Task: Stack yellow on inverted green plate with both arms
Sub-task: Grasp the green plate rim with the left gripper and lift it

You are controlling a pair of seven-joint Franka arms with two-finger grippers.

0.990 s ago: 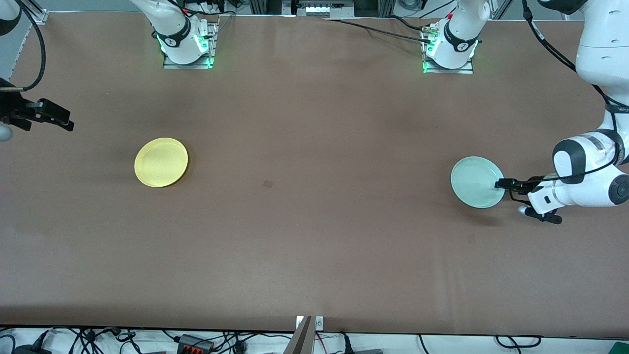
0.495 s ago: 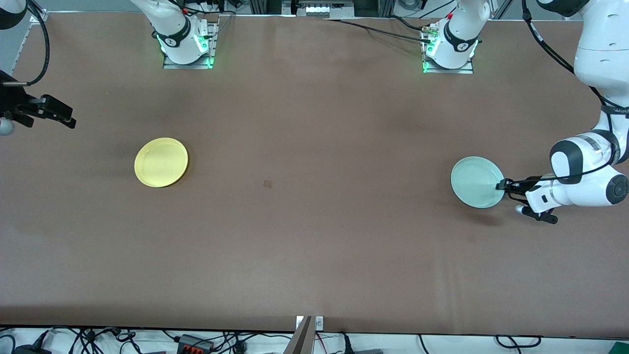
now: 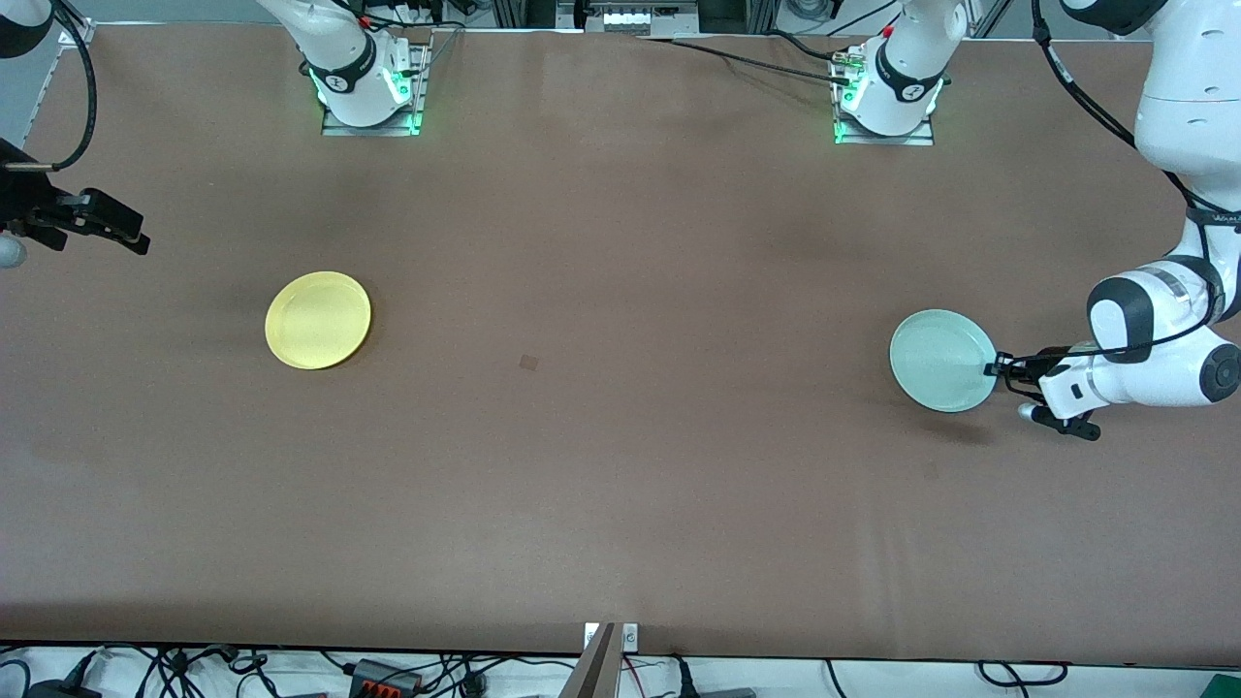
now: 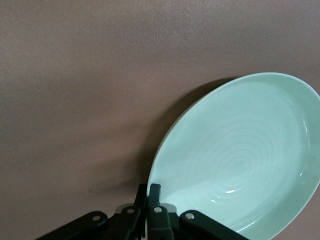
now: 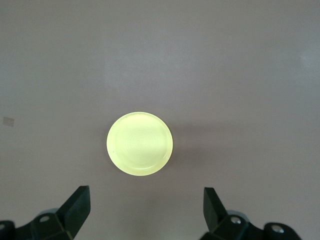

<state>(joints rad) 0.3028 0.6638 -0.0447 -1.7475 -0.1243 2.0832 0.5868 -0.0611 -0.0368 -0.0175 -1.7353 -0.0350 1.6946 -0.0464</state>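
The pale green plate (image 3: 940, 361) (image 4: 245, 155) lies hollow side up on the brown table toward the left arm's end. My left gripper (image 3: 991, 368) (image 4: 151, 192) is low at the plate's edge, shut on its rim, one finger inside and one outside. The yellow plate (image 3: 318, 320) (image 5: 140, 143) lies flat toward the right arm's end, with nothing touching it. My right gripper (image 3: 136, 240) (image 5: 146, 197) hangs open in the air off to the side of the yellow plate, over the table's end, with nothing between its fingers.
The two arm bases (image 3: 368, 92) (image 3: 884, 102) with green lights stand along the table's farthest edge. A small dark square mark (image 3: 528, 363) sits mid-table between the plates. Cables (image 3: 388, 674) lie below the table's nearest edge.
The left gripper's fingers have closed on the green plate's rim, and the plate has shifted very slightly. The right gripper has stayed where it was.
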